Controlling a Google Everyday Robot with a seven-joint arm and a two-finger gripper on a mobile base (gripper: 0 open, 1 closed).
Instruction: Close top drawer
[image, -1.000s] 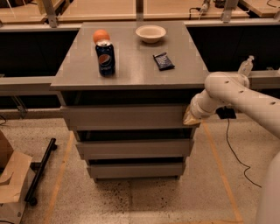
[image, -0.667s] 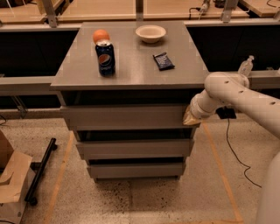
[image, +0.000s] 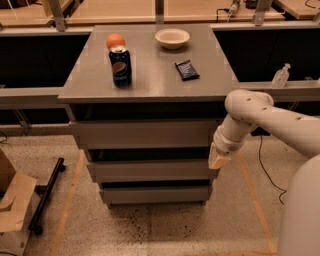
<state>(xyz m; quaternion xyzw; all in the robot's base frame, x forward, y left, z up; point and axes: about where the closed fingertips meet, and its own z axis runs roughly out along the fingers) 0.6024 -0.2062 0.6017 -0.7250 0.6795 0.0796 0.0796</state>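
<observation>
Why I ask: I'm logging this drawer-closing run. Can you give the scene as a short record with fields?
cabinet: grey, flat top, three drawers
top drawer: front in line with the lower fronts, dark gap above it; shut
tool: at the right end of the top drawer's front, by its lower corner; contact unclear
arm: white, reaches in from the right
on top: cola can, orange behind it, bowl, dark snack packet

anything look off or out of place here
Nothing: the top drawer is shut, its front in line with the two lower drawer fronts. The gripper is at its right end. Nothing on the cabinet top is spilled.
</observation>
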